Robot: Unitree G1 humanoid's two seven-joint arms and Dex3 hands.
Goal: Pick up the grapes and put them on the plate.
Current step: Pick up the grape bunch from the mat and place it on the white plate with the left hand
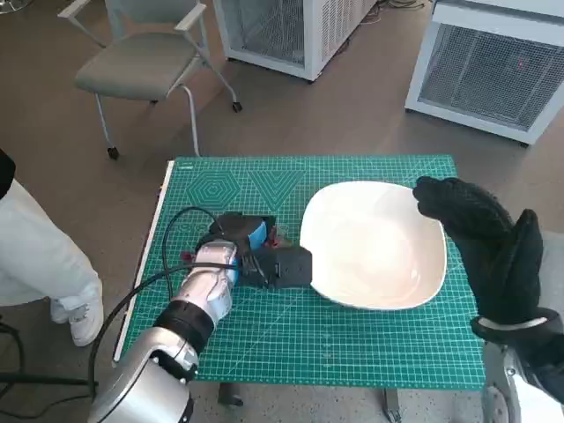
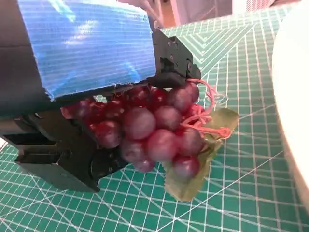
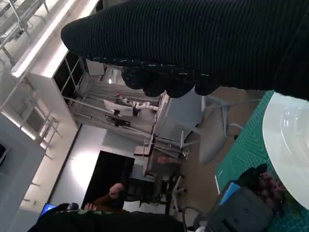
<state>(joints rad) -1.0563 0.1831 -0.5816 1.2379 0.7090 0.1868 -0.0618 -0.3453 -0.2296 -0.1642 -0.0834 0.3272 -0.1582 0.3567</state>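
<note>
A bunch of dark red grapes (image 2: pixel 154 130) with a green leaf (image 2: pixel 215 126) and pink stems sits inside my left hand (image 2: pixel 87 48), whose black fingers close round it from both sides. In the head view that hand (image 1: pixel 251 251) lies low on the green mat, just left of the white plate (image 1: pixel 379 251), and only red bits of the grapes (image 1: pixel 275 236) show. My gloved right hand (image 1: pixel 480 238) hovers over the plate's right rim with fingers stretched out and nothing in it. The right wrist view shows the glove (image 3: pixel 193 43), the plate (image 3: pixel 289 130) and the grapes (image 3: pixel 268 186).
The green cutting mat (image 1: pixel 352 344) covers the small table. A black cable (image 1: pixel 167 229) loops beside my left forearm. A grey chair (image 1: pixel 141 62) and white cabinets (image 1: pixel 493 62) stand beyond the table. A person's white-trousered leg (image 1: pixel 35 256) is at the left.
</note>
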